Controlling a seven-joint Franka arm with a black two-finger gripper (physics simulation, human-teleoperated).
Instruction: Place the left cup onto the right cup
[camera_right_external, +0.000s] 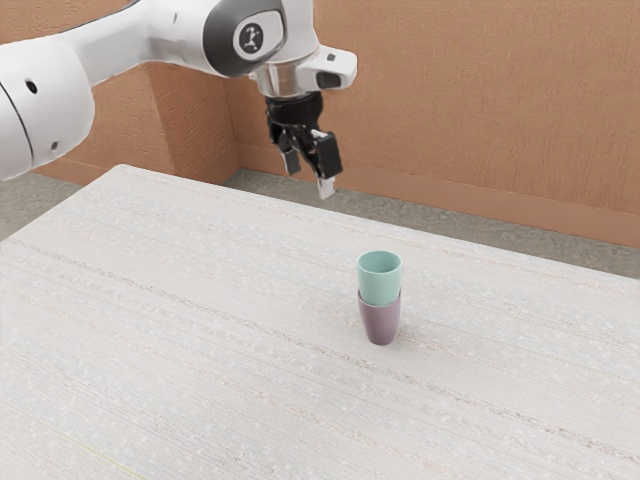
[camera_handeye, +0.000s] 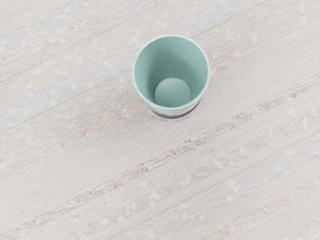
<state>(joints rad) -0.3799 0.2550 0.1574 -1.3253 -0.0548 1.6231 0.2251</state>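
Spanning most of the exterior view, the pale surface (camera_right_external: 150, 330) carries two nested cups right of its middle. The white arm (camera_right_external: 150, 40) reaches in from the upper left. Its black claw (camera_right_external: 310, 175) hangs high above the far edge, fingers apart and holding nothing. The green cup (camera_right_external: 380, 277) (camera_handeye: 171, 75) sits upright inside the purple cup (camera_right_external: 380, 320), well below the claw, nearer and to its right. In the wrist view the purple cup (camera_handeye: 170, 116) is a thin sliver under the green one.
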